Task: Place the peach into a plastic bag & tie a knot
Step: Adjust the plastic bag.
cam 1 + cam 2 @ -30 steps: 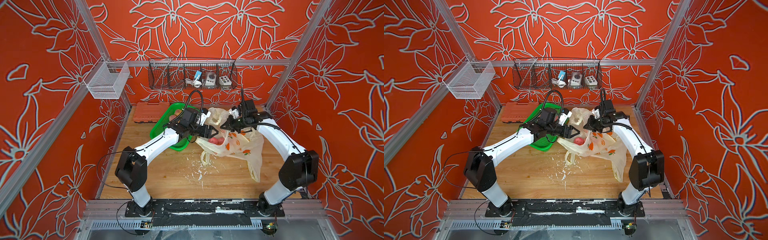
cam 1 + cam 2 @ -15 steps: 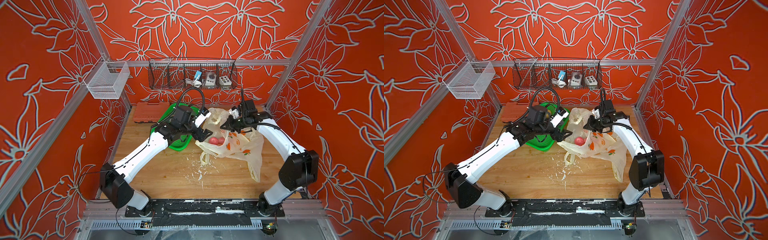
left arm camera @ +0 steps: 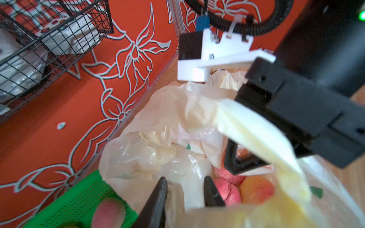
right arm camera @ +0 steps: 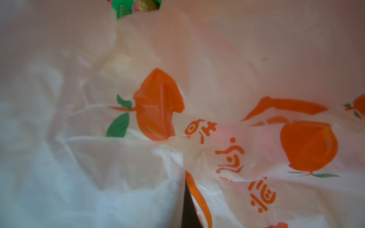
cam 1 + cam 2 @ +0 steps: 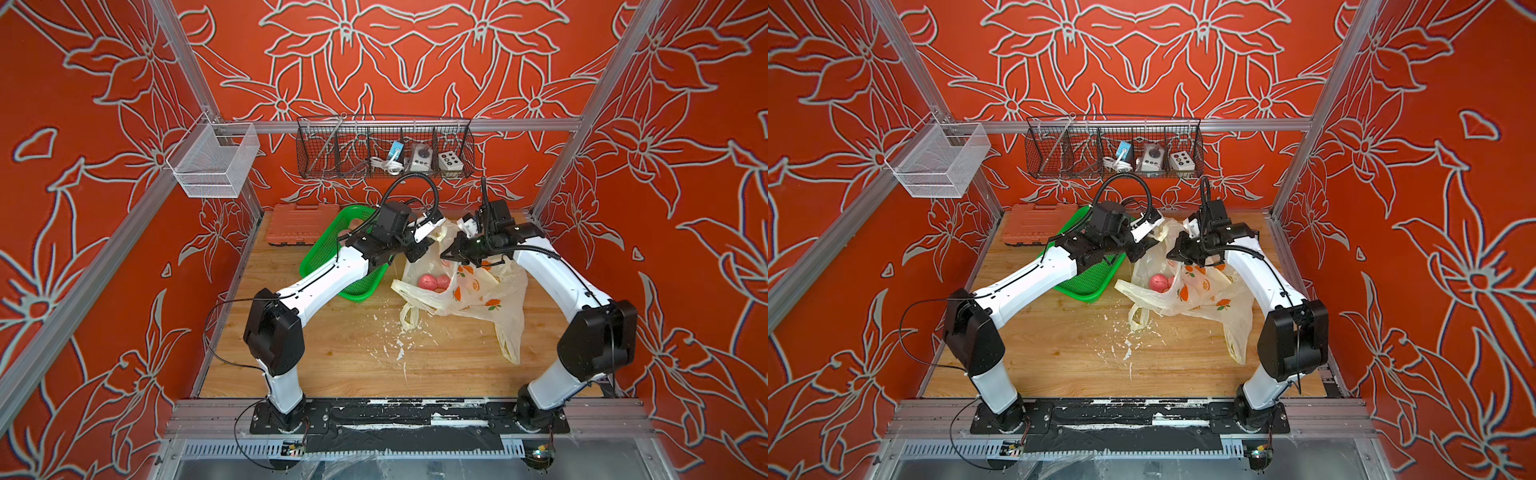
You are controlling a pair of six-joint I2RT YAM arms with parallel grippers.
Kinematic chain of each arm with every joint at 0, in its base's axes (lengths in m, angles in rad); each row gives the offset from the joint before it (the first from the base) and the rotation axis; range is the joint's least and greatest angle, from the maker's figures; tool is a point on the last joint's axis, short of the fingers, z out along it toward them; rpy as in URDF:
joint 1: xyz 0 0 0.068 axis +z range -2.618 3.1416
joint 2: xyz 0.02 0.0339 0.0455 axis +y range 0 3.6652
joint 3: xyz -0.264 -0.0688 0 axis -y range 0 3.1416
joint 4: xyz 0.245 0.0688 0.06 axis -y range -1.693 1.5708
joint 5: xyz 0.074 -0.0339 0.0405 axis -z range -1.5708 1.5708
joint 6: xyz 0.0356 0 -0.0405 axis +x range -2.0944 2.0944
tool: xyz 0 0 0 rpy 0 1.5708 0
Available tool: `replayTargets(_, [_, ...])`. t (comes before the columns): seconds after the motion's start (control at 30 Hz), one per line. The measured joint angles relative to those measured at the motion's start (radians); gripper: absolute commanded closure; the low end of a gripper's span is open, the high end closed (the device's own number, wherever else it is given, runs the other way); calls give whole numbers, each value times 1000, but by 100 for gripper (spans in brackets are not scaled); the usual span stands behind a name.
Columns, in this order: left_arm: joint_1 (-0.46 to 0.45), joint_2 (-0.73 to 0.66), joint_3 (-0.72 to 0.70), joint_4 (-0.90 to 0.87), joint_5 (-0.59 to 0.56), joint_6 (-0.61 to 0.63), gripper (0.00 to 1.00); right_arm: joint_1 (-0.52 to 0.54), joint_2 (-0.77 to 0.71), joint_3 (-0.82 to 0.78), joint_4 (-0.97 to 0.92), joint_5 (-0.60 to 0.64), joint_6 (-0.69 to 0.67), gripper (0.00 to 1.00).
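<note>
A translucent plastic bag (image 5: 478, 291) printed with oranges lies on the wooden table, its mouth lifted. At least three peaches (image 5: 434, 281) sit inside it, also seen in a top view (image 5: 1159, 282) and in the left wrist view (image 3: 227, 189). My right gripper (image 5: 451, 252) is shut on the bag's far rim and holds it up. In the right wrist view bag film (image 4: 158, 110) fills the picture. My left gripper (image 3: 186, 184) is at the bag's near rim by the green basket (image 5: 324, 257). Its jaws stand a narrow gap apart with loose film between them.
More peaches lie in the green basket. An orange tool case (image 5: 297, 224) lies at the back left. A black wire basket (image 5: 384, 147) and a white mesh basket (image 5: 212, 162) hang on the frame. White scraps (image 5: 399, 349) litter the table's middle.
The left arm drew back toward the basket, then returned to the bag's rim, and its jaws narrowed from wide apart. The right arm and the bag stayed put.
</note>
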Motion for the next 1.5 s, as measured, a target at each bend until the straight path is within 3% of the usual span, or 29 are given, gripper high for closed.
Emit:
replayTargets(0.03, [0, 0, 6, -1, -1, -5, 99, 0, 0, 0, -4, 2, -4, 98])
replayTargets(0.1, [0, 0, 23, -10, -6, -18, 100, 0, 0, 0, -14, 10, -11, 88])
replayTargets(0.2, [4, 0, 63, -42, -8, -52, 100, 0, -2, 3, -42, 32, -40, 61])
replayTargets(0.27, [11, 1, 102, -77, -5, -89, 100, 0, -13, 5, -69, 63, -66, 50])
replayTargets(0.4, [41, 13, 208, -173, 2, -179, 100, 27, -90, 27, -164, 204, -141, 41])
replayTargets(0.53, [74, 35, 289, -258, 24, -255, 100, 182, -218, 58, -264, 432, -249, 33])
replayTargets(0.7, [121, 86, 343, -328, 106, -340, 100, 418, -329, 35, -334, 650, -351, 27])
replayTargets(0.9, [183, 186, 417, -415, 195, -414, 100, 465, -367, 31, -394, 777, -457, 25])
replayTargets(1.13, [216, 255, 493, -479, 294, -462, 100, 852, -345, -92, -307, 826, -600, 22])
replayTargets(1.5, [262, 269, 539, -538, 422, -490, 100, 910, -101, -148, -30, 848, -889, 23])
